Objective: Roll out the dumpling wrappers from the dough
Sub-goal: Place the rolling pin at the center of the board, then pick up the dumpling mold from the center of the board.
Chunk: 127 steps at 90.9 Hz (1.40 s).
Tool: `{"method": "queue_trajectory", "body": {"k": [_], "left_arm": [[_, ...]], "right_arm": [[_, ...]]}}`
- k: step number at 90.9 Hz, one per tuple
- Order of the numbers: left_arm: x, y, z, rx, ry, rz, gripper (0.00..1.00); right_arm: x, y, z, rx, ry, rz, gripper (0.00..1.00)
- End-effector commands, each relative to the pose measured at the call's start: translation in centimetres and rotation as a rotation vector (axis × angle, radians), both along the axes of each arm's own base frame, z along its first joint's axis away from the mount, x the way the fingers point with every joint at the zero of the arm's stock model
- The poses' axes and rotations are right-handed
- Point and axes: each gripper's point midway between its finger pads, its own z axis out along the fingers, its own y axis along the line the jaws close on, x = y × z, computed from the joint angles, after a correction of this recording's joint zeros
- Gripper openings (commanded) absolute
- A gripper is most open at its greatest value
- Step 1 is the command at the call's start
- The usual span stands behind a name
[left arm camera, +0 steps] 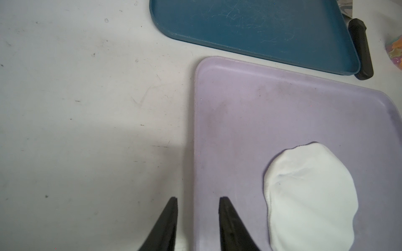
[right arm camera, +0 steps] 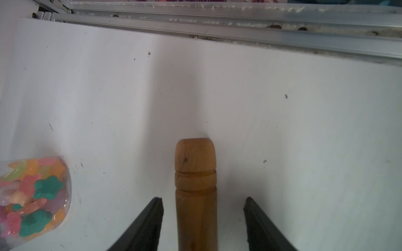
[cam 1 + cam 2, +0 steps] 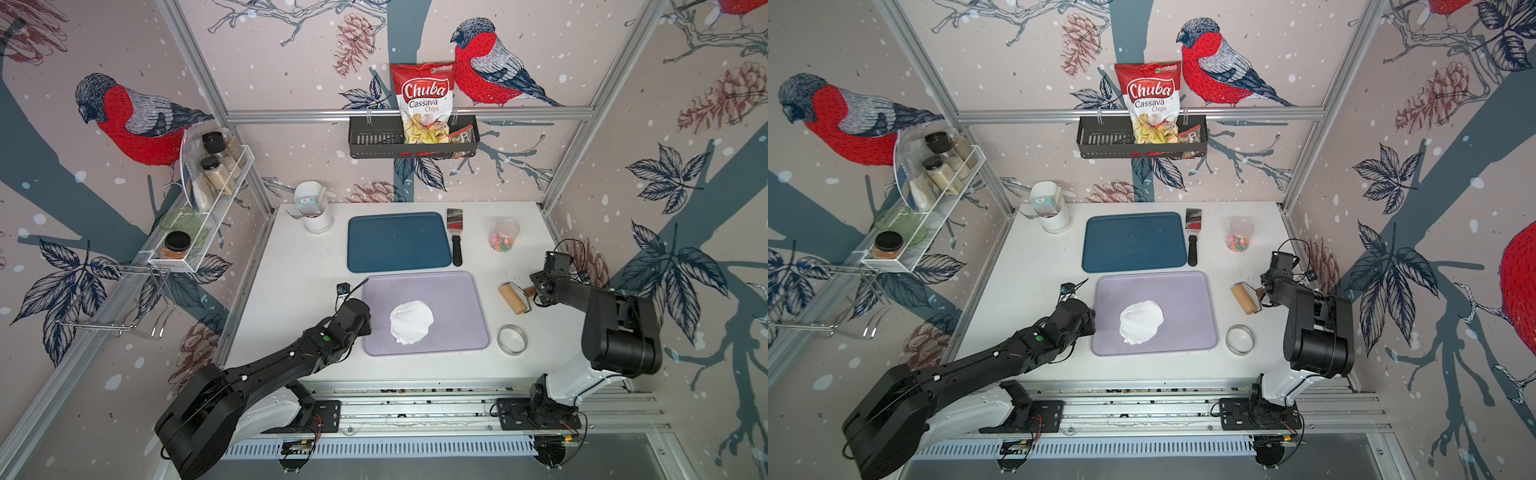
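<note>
**Dough [image 3: 411, 322] flat on the lilac tray [image 3: 457, 291]**

Your left pincer [image 1: 196, 198] straddles the tray's rim, parted and gripping nothing. Your right pincer [image 2: 203, 198] is released, one finger on each side of the wooden handle [image 2: 195, 165] of the roller [image 3: 514, 298] lying on the tabletop [image 2: 282, 119].

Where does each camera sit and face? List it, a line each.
Top views: overhead above the bases, facing down over the white table; both arms show.
Left wrist: on that arm, facing past the left claw to the lilac plastic tray.
Right wrist: on that arm, facing past the right claw to the wooden roller handle.
Shared: flattened white dough, in both top views and left wrist.
</note>
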Motion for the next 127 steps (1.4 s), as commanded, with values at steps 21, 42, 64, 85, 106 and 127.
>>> {"method": "queue_trajectory", "body": {"k": [21,42,64,85,106,127], "left_arm": [[0.8,-0.5,2.8,-0.036,-0.097,-0.029,0.35],[1.3,-2.0,4.7,-0.065,-0.159,-0.109,0.36],[1.2,-4.2,4.8,-0.123,-0.164,-0.207,0.36],[0.8,-3.8,4.2,-0.129,-0.164,-0.197,0.36],[0.6,-3.5,3.9,-0.117,-0.157,-0.193,0.36],[0.5,-3.5,3.5,-0.112,-0.143,-0.195,0.36]], "right_arm": [[-1.8,5.7,5.4,-0.142,0.088,0.287,1.00],[-6.9,11.6,5.4,-0.154,0.267,0.518,0.99],[-13.3,12.8,2.9,-0.102,0.432,0.486,0.86],[-18.3,10.7,2.1,-0.022,0.401,0.271,0.73],[-20.4,10.2,1.6,0.018,0.363,0.205,0.60],[-20.4,11.2,0.1,0.043,0.400,0.236,0.56]]}}
